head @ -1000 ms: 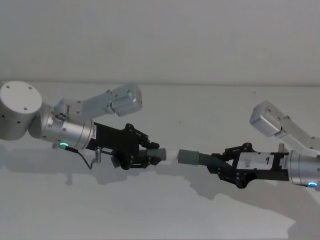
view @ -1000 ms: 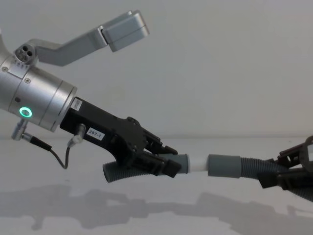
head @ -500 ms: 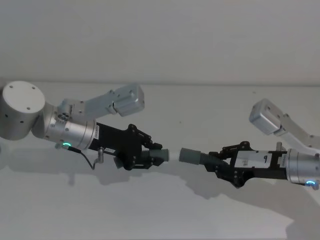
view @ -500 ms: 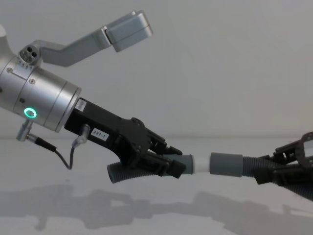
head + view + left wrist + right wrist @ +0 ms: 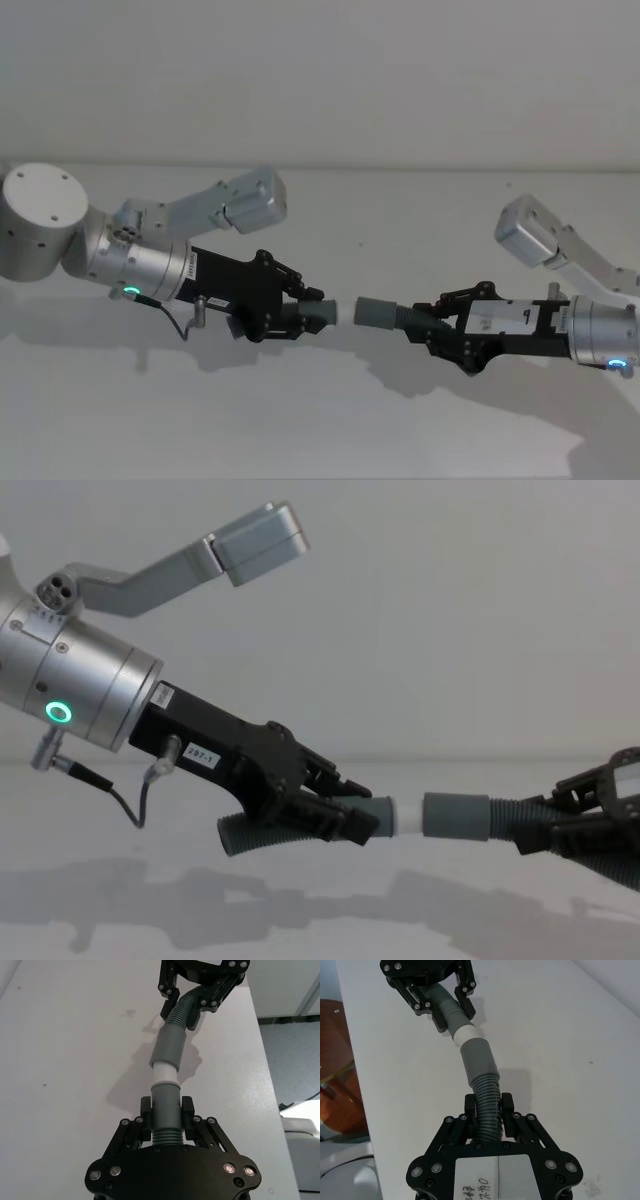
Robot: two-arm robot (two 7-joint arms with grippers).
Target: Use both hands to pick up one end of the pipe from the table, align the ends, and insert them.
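My left end effector is pinched on the ribbed hose piece with the white stub tip, holding it clear above the bench. My right end effector is pinched on the other hose piece, its grey socket cuff facing the stub. In the chest view the stub's end meets the mouth of the cuff, and both pieces lie nearly in one line over the middle of the bench. In the left wrist view the stub sits at the cuff's opening with most of the white still showing. Shadows of both arms fall on the bench below. Past the far edge stands a plain pale wall.
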